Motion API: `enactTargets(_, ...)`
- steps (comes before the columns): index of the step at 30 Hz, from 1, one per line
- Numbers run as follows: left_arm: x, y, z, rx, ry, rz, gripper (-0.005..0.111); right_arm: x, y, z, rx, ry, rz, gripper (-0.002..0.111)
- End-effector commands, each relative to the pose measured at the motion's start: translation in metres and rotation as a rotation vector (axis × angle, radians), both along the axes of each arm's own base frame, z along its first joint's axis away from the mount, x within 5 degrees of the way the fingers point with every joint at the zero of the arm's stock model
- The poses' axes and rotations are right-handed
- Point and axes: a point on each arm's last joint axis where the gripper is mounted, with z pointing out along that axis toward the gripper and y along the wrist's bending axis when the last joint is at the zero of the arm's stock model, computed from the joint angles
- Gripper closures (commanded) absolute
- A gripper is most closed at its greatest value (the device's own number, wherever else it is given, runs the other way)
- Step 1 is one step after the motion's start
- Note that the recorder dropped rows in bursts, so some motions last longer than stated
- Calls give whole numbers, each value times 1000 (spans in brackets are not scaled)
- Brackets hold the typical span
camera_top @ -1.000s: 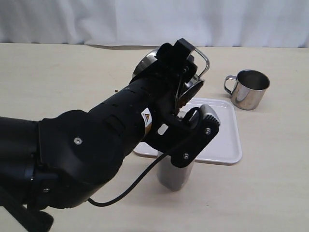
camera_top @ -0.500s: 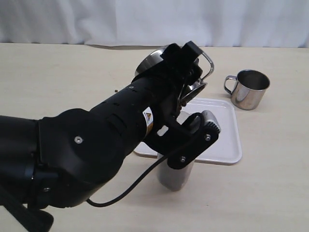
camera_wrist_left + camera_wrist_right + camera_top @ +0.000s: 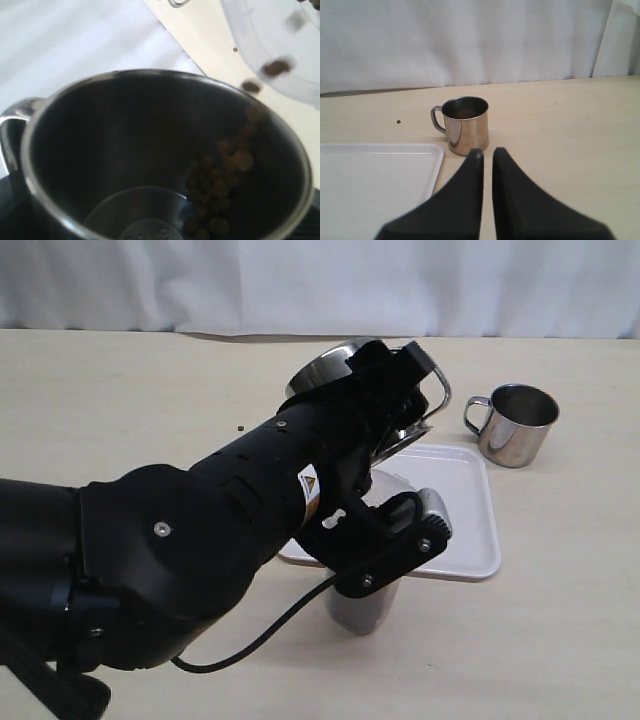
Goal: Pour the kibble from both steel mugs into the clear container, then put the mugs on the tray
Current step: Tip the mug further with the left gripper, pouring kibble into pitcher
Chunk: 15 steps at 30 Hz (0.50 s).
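Wide tan table [image 3: 120, 400]; left claw [image 3: 388, 390] grips tipped mug [image 3: 125, 140], seemingly over the container [image 3: 362, 612]; right claw [image 3: 487, 154] closed, empty.

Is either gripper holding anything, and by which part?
The left gripper holds a steel mug, apparently at the handle side of its wall; the exact contact is hidden. The right gripper holds nothing.

Clear container [image 3: 362, 618] mostly behind left arm [image 3: 200, 540]; falling kibble [image 3: 276, 66] blurred.
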Motion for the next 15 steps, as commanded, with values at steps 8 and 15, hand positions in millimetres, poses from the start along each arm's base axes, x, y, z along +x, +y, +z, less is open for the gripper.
enactTargets(8, -11, -6, 7, 88, -88, -54, 107, 0, 0, -1, -9, 2, 0, 103)
enactTargets(15, -21, -10, 9, 109, -123, -63, 107, 0, 0, -1, -9, 2, 0, 103)
